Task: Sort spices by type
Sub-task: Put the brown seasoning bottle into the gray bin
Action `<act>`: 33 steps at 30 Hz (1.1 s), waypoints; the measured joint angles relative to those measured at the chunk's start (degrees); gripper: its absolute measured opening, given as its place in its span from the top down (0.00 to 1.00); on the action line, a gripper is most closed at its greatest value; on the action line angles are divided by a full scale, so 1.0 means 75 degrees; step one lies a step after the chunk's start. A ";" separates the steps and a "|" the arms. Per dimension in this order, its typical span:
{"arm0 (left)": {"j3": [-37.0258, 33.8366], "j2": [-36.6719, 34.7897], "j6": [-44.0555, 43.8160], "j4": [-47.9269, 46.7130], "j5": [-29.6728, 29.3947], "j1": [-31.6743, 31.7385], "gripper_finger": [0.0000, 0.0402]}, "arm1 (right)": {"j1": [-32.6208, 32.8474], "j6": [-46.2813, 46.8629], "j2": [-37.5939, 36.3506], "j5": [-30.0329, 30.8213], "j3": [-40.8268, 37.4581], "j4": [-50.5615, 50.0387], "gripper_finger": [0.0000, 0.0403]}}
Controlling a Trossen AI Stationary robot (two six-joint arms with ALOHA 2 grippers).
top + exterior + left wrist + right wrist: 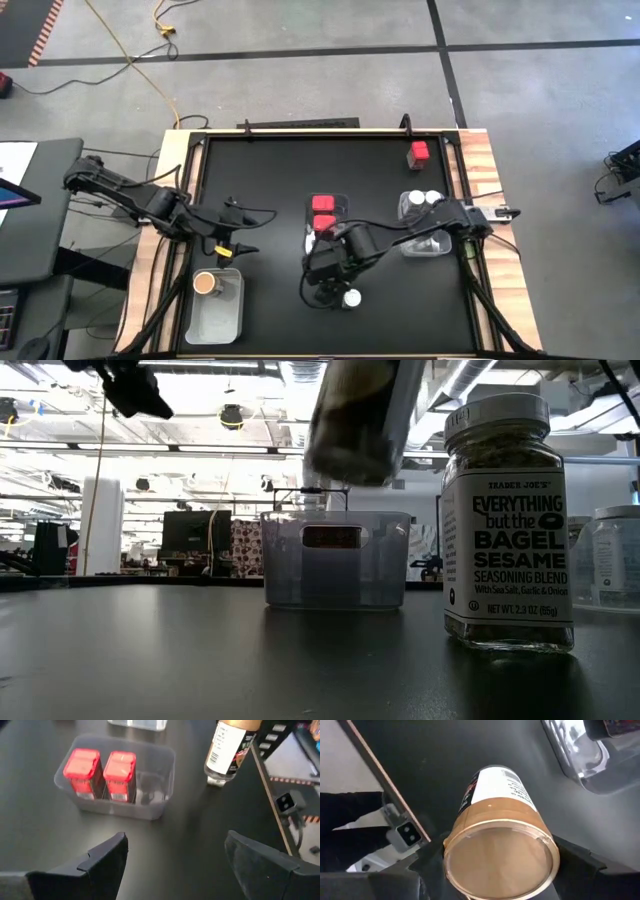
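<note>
My right gripper (325, 272) hangs over the middle of the table, near its front edge, shut on a brown-lidded spice jar (500, 855). That jar is a blurred shape high above the table in the low view (355, 420). A white-lidded jar (351, 297) stands on its base just in front of the gripper. Two red-topped spices (102, 770) stand in a clear bin (325, 212) at the centre. A third red one (419, 153) stands at the far right. My left gripper (243, 240) hovers open at the left, holding nothing. My right gripper pinches the brown-lidded jar at its top end, one finger (427, 857) on each side just below the lid's rim (451, 851). The fingers come from above, pointing steeply down. The jar hangs below them, nearly upright and lifted clear of the table.
A clear bin (420, 225) at the right holds two white-lidded jars (424, 199). Another clear bin (215, 310) at the near left holds a brown-lidded jar (205, 283). A raised wooden border (478, 170) frames the black tabletop.
</note>
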 joint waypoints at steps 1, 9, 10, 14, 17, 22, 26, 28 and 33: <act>-0.0003 0.0002 0.0006 -0.0086 0.0022 0.0000 0.20 | -0.0036 -0.0007 0.0100 -0.0022 0.0002 0.0009 0.25; -0.0004 -0.0003 0.0015 -0.0209 0.0039 0.0000 0.20 | -0.0282 -0.0177 0.0929 -0.0502 0.0006 0.0142 0.25; -0.0004 -0.0003 0.0018 -0.0208 0.0039 0.0000 0.20 | -0.0289 -0.0178 0.1011 -0.0555 0.0006 0.0132 0.25; -0.0004 -0.0003 0.0047 -0.0210 0.0038 0.0000 0.20 | -0.0306 -0.0100 0.1149 -0.0638 0.0003 0.0125 0.25; -0.0004 -0.0003 0.0055 -0.0212 0.0036 0.0000 0.20 | -0.0305 0.0032 0.1144 -0.0629 0.0003 0.0128 0.25; -0.0004 -0.0003 0.0315 -0.0212 0.0036 0.0000 0.20 | -0.0303 0.0060 0.1147 -0.0398 -0.0055 0.0185 0.18; -0.0004 -0.0003 0.0365 -0.0212 0.0034 0.0000 0.20 | -0.0303 0.0151 0.1132 -0.0399 -0.0047 0.0392 0.07; -0.0004 -0.0003 0.0371 -0.0214 0.0033 0.0000 0.20 | -0.0303 0.0244 0.1132 -0.0399 -0.0047 0.0382 0.05; -0.0004 -0.0003 0.0371 -0.0214 0.0033 0.0000 0.20 | -0.0303 0.0266 0.1131 -0.0399 -0.0047 0.0386 0.06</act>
